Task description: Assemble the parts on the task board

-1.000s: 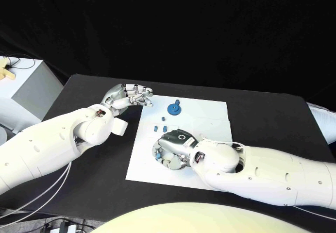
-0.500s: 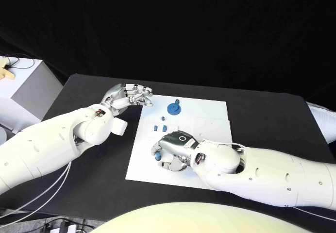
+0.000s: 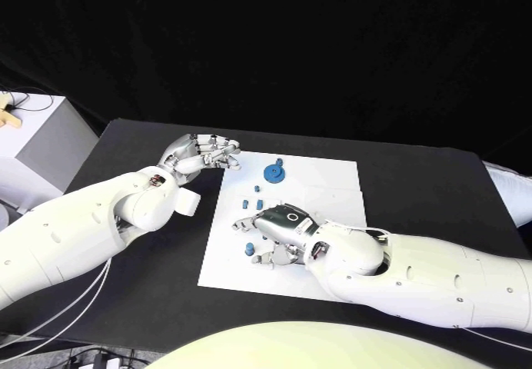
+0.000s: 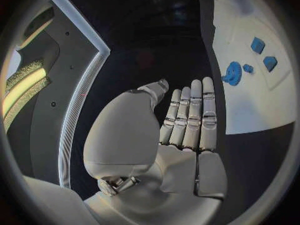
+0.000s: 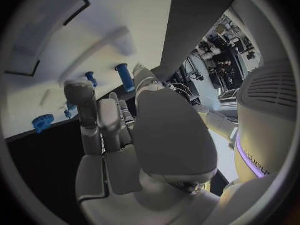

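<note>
In the head view the task board (image 3: 321, 184) lies in the middle of the black surface (image 3: 421, 184). The right hand (image 3: 277, 231) hovers over the board's near half, fingers spread and holding nothing, with a small blue part (image 3: 248, 247) beside them. A blue gear (image 3: 275, 172) sits at the far edge. The left hand (image 3: 205, 154) stays off the board's left corner. In the left wrist view its fingers (image 4: 190, 120) are straight and empty. In the right wrist view a blue peg (image 5: 125, 77) lies on the board.
</note>
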Controlling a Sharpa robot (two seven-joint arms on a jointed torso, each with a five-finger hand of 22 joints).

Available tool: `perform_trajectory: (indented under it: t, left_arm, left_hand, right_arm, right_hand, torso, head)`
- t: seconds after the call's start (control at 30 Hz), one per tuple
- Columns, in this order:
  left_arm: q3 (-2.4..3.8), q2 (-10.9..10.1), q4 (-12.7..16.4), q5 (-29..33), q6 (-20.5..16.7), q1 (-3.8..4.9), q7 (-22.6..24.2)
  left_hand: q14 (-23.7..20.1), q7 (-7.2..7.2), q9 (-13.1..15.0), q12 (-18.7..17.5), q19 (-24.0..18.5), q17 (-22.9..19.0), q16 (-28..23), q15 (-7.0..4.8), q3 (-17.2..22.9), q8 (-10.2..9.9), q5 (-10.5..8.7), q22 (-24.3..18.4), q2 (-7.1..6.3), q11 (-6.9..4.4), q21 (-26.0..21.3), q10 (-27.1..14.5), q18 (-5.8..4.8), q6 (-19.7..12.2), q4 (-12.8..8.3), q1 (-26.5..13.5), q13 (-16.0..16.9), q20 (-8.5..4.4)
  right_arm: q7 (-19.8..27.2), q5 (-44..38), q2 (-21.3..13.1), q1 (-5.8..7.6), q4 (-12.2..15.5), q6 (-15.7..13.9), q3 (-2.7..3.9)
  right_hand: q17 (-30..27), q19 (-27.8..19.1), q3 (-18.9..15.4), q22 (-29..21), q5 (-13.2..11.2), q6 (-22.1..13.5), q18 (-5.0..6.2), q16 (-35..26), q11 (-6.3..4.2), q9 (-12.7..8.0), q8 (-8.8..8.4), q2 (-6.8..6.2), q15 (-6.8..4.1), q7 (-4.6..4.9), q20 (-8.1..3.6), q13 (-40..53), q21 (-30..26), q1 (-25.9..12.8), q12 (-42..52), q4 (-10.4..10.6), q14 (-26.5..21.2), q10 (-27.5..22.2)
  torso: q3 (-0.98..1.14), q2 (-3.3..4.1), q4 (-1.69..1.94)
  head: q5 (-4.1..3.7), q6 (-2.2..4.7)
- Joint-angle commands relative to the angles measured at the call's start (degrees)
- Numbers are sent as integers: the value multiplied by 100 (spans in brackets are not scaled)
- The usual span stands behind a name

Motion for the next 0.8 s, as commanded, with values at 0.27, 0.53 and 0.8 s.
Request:
perform_trajectory:
  t: [0.27, 0.53, 0.8]
  left_arm:
    - [2, 9, 8, 20, 74, -15, 47]
    - [2, -23, 9, 23, 35, -64, 68]
    - [2, -26, -1, 29, 31, -157, 74]
  left_hand:
    - [-26, 26, -7, -4, 0, 8, 10, -6, -26, 36, 6, -8, 39, 2, -26, -18, -26, -13, 4, -33, 6, 39]
    - [-34, 26, -9, -3, 1, 12, 11, -4, -27, 38, 7, -13, 41, 2, -33, -23, -26, -17, 1, -29, 6, 40]
    - [-35, 26, -9, -2, 3, 14, 12, -5, -26, 39, 8, -14, 43, 2, -35, -22, -25, -17, -1, -25, 6, 40]
  right_arm:
    - [532, 1756, -702, 212, 293, -734, 61]
    - [926, 3832, -1706, 610, 484, -374, 98]
    - [276, 4470, -2494, 723, 722, 359, 102]
  right_hand:
    - [4, 53, 207, -93, 11, 647, 128, -8, -152, 144, 197, 245, -104, 299, -57, 63, -128, 17, 493, -41, 27, 622]
    - [675, 295, 524, 412, 40, 1608, -25, 444, -369, 225, 724, 296, -273, 142, -198, 335, 917, -458, 1106, -28, 266, 2151]
    - [1931, 512, 172, 1357, 994, 1703, -267, 1305, -634, 969, 1266, 295, -481, -126, -416, 7117, 2585, -1440, 7063, -41, 542, 3460]
  torso:
    - [-12, -20, -15]
    - [-21, -85, -56]
    - [3, -169, -106]
  head:
    - [-87, 116]
    - [-315, 175]
    - [-469, 146]
